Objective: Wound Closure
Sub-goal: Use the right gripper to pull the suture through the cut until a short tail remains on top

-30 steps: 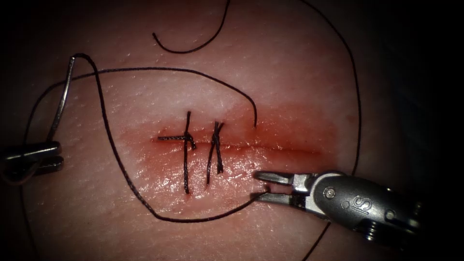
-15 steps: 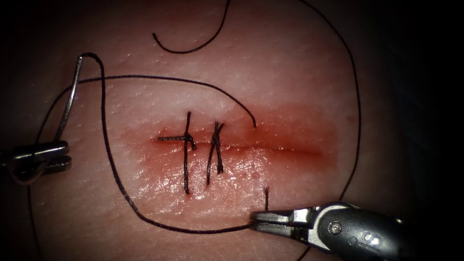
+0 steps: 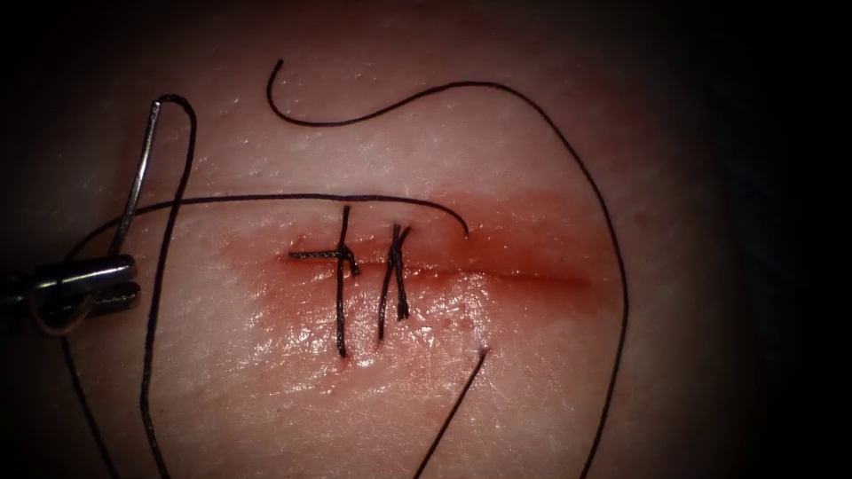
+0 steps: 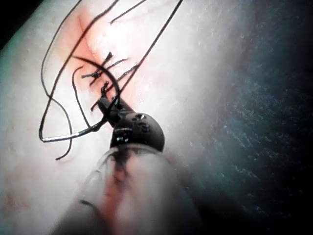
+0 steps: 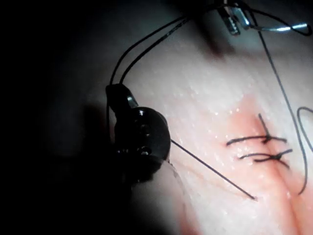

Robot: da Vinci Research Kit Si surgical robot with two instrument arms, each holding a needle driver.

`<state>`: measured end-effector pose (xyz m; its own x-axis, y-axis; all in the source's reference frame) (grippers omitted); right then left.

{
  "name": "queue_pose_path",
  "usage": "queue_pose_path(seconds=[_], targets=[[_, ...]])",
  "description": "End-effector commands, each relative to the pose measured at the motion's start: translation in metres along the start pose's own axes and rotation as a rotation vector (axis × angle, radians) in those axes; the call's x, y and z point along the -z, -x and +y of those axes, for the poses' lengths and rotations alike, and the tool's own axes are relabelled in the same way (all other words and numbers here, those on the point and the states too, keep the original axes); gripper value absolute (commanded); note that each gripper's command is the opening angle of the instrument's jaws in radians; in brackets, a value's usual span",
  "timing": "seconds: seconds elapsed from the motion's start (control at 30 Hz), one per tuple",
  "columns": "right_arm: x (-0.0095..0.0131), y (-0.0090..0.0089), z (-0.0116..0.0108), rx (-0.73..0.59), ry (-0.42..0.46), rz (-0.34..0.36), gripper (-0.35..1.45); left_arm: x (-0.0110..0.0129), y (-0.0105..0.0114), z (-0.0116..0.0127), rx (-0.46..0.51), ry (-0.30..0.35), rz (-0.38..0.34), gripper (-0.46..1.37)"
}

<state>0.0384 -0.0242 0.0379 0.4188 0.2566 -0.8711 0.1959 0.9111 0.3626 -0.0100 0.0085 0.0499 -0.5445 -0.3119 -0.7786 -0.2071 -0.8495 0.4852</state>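
Now we see left arm's silver needle driver (image 3: 84,282), jaws clamped on thin curved steel needle (image 3: 138,177) near its middle; needle free of pale pork tissue (image 3: 497,133), well left of reddened horizontal cut (image 3: 524,277). Right arm's dark tool (image 5: 117,95), jaws closed on black thread (image 3: 612,266). Two dark stitches (image 3: 368,279) cross cut.

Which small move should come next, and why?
Probably the right tool, shut on the thread, should pull the slack through: a wide loop lies loose on the tissue. The left tool holds the needle mid-curve, out of tissue, left of the cut.
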Motion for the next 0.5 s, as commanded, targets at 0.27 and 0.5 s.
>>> queue_pose_path(seconds=[0.27,0.5], targets=[[-0.0051,-0.0031,-0.0024,0.013,-0.066,0.033,-0.35,0.0002,0.0,0.0,0.0,0.0,0.0,-0.35],[-0.0044,-0.0025,-0.0002,0.01,0.074,0.088,0.92,0.0005,0.0002,0.0,-0.001,0.001,0.002,-0.35]])
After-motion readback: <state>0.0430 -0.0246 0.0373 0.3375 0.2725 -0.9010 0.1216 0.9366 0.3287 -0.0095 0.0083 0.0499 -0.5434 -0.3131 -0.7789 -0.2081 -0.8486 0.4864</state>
